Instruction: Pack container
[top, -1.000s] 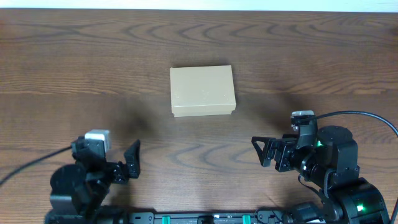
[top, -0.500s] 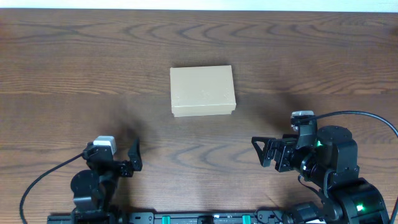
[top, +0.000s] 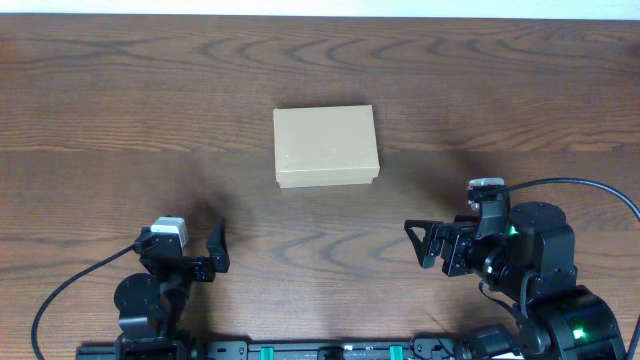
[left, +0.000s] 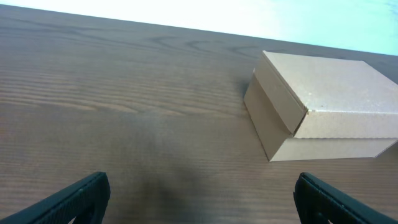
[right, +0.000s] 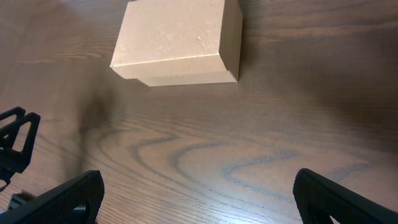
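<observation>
A small closed tan cardboard box (top: 326, 146) lies on the brown wooden surface (top: 120, 100), well apart from both hands. The left hand (top: 215, 250) and right hand (top: 424, 244) are empty, fingers apart. Best approach: steady one side and gently lift the lid (right: 171, 31) by its near lip.

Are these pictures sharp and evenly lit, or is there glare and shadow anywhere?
Overhead: even light, cardboard box sharp, a faint shadow on the table at lower left. Left wrist: the strip beyond the table is washed out white; a soft dark shadow lies ahead of the fingers. Right wrist: no glare, a blurry shadow at left.
</observation>
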